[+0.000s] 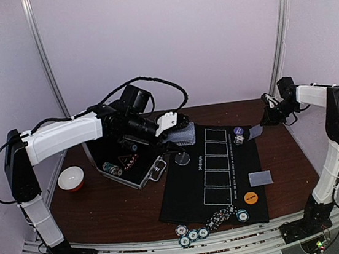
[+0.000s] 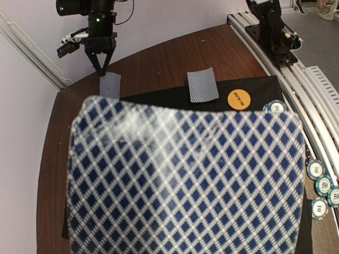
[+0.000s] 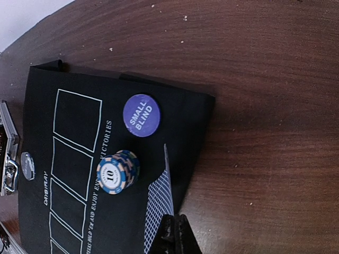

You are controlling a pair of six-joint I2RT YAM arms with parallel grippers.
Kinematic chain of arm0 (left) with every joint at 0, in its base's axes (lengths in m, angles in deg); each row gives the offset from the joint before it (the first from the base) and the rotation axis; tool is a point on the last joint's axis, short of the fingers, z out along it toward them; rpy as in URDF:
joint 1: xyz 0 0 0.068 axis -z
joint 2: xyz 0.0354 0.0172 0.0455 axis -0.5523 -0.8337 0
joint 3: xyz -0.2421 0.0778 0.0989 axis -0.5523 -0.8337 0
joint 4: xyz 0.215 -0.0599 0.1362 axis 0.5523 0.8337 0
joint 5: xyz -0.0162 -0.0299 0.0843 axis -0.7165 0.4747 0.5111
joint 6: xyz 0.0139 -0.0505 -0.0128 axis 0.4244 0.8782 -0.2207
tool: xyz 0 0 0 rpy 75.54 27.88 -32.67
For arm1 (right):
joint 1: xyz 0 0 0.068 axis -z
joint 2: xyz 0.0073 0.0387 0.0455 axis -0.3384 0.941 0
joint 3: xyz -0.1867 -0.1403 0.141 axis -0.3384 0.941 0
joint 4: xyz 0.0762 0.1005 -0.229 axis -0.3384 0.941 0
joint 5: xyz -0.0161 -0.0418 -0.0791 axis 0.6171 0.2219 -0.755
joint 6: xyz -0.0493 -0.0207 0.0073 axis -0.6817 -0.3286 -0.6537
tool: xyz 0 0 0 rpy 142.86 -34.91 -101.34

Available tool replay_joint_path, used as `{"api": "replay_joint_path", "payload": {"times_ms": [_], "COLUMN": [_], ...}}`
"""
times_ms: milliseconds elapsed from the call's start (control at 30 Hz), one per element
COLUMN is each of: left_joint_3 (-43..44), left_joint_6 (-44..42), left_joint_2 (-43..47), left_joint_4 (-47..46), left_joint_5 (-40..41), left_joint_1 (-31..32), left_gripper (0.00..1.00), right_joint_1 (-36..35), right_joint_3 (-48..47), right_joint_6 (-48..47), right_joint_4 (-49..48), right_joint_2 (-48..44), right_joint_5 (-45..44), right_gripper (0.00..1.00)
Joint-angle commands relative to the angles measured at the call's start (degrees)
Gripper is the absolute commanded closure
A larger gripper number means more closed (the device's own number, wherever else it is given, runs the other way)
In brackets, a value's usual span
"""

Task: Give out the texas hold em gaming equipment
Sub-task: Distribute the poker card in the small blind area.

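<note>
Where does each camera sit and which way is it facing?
Top external: above, behind the robot, looking down at table and black mat; left arm and right arm show.
Left wrist: faces the right gripper across the mat; blue-backed cards in the left gripper fill it.
Right wrist: looks down at the mat corner; its gripper pinches a single card.
Shared: top and right wrist both show the purple button.

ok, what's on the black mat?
Purple Small Blind button, a stack of 10-chips, one face-down card, an orange button, chips along the near edge. The left gripper's deck hides the far-left corner; the right gripper pinches another card by the far edge.
</note>
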Motion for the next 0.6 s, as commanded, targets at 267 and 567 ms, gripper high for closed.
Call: {"api": "replay_joint_path", "payload": {"times_ms": [267, 567], "left_joint_3": [0.4, 0.4], "left_joint_6": [0.5, 0.9], "left_joint_2": [1.3, 1.2], "left_joint_4": [-1.6, -1.6], "left_joint_5": [-0.5, -0.7], "left_joint_1": [-0.4, -0.4], "left_gripper": [0.42, 0.42], "right_joint_1": [0.4, -0.7], "right_joint_3": [-7.3, -10.6], "right_joint_6": [-7.5, -15.9], "right_joint_4": [-1.0, -1.3], "right_joint_2": [7.8, 12.6], "right_joint_5": [-5.8, -7.1], "right_gripper": [1.0, 1.0]}}
